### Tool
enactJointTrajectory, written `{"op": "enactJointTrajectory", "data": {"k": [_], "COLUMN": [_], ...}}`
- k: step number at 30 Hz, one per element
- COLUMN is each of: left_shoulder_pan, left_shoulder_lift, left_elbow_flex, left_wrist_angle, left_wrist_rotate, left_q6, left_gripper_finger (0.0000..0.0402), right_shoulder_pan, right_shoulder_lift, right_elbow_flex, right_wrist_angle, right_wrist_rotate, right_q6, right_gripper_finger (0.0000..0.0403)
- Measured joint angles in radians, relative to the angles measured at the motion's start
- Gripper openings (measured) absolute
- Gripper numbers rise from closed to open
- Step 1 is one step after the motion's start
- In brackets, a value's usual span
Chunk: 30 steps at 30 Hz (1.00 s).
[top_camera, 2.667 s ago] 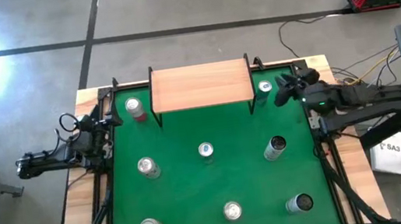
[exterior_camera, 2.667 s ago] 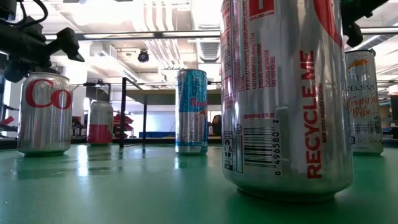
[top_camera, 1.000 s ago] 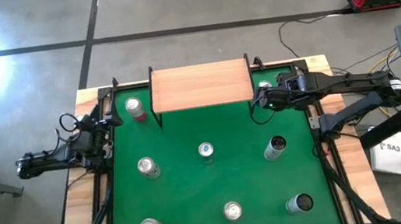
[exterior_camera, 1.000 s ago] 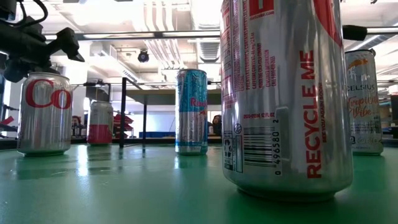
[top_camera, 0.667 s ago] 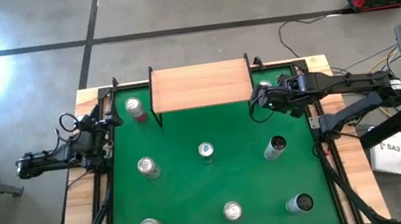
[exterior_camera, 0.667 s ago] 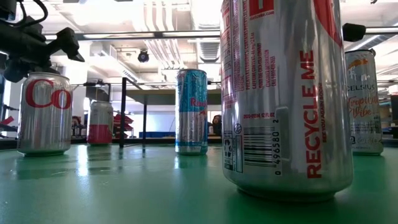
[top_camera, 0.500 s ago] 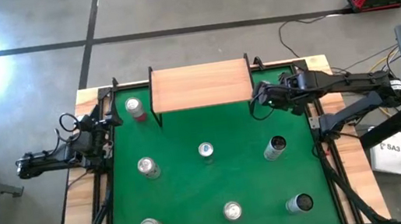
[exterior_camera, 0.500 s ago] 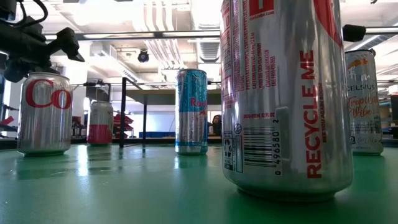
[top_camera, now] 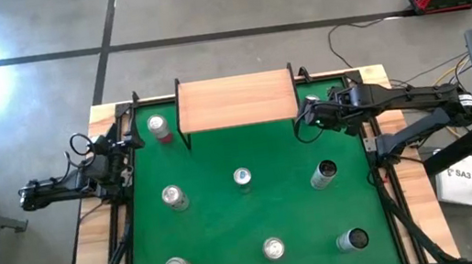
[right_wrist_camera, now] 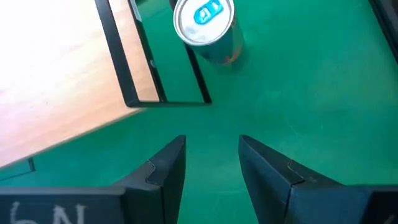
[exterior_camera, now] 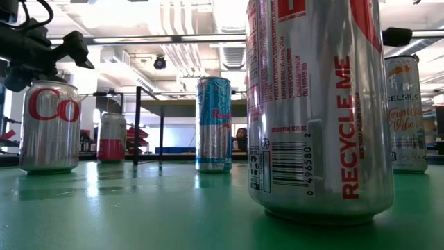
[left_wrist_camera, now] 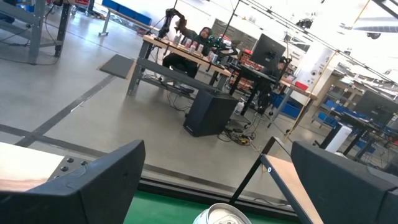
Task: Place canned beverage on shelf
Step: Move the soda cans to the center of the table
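Note:
The shelf (top_camera: 236,99), light wood on thin black legs, stands at the table's far middle with nothing on it; it also shows in the right wrist view (right_wrist_camera: 56,68). A silver can with a blue tab (right_wrist_camera: 205,22) stands on the green mat by the shelf's right end. My right gripper (top_camera: 302,122) (right_wrist_camera: 211,165) hovers open beside that end, the can just beyond its fingertips, untouched. My left gripper (top_camera: 123,148) (left_wrist_camera: 217,180) waits open at the table's left edge, near a red-and-white can (top_camera: 159,127).
Several more cans stand upright on the mat: a Coke can (top_camera: 171,197), a slim blue one (top_camera: 243,178), a Celsius can (top_camera: 323,173) and three along the near edge (top_camera: 274,249). A black rail frames the mat (top_camera: 229,216).
My right gripper has edged a little toward the table's left and now stays beside the shelf's right end, still open. Before that, its arm swung in from the table's right edge. The cans and my left arm have kept still.

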Motion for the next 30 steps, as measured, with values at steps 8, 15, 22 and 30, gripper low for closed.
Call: {"op": "enactJointTrajectory", "data": {"k": [8,15,22,30], "left_shoulder_pan": [0.0,0.0,0.0,0.0], "left_shoulder_lift": [0.0,0.0,0.0,0.0], "left_elbow_flex": [0.0,0.0,0.0,0.0], "left_wrist_angle": [0.0,0.0,0.0,0.0], "left_wrist_rotate": [0.0,0.0,0.0,0.0], "left_q6": [0.0,0.0,0.0,0.0], "left_gripper_finger": [0.0389,0.0389,0.0389,0.0389], "right_shoulder_pan": [0.0,0.0,0.0,0.0], "right_shoulder_lift": [0.0,0.0,0.001,0.014], "right_elbow_flex": [0.001,-0.001,0.007,0.007], "right_wrist_angle": [0.02,0.007,0.0,-0.022], "right_wrist_rotate": [0.03,0.034,0.029,0.046], "right_q6": [-0.011,-0.047,-0.115,-0.116], "right_gripper_finger": [0.0139,0.0139,0.016,0.0246]}}
